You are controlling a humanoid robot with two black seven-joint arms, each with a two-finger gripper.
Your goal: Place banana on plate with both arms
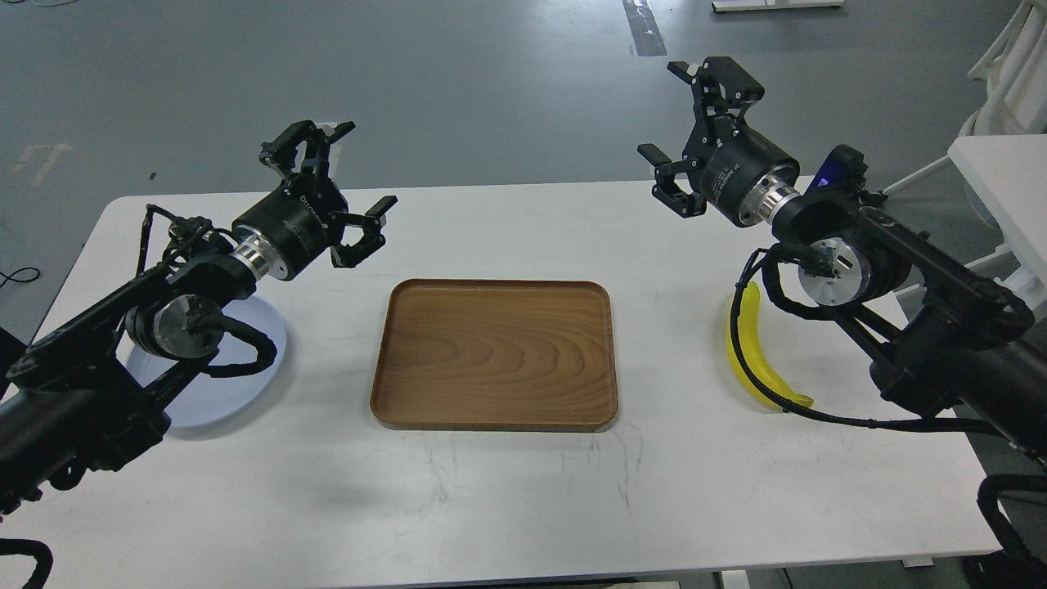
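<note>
The yellow banana point(751, 353) lies on the white table at the right, curved, partly crossed by my right arm's black cable. At the left, the pale blue-grey plate point(237, 384) rests on the table, partly covered by my left arm. My left gripper point(343, 176) hovers open above the table, up and to the right of the plate, holding nothing. Raised high at the back right, my right gripper point(691, 123) is open and empty, well above and behind the banana.
A rectangular brown wooden tray point(493, 353) sits empty in the table's middle between plate and banana. The white table point(523, 499) has bare surface in front. White furniture point(1002, 176) stands off the table's right edge.
</note>
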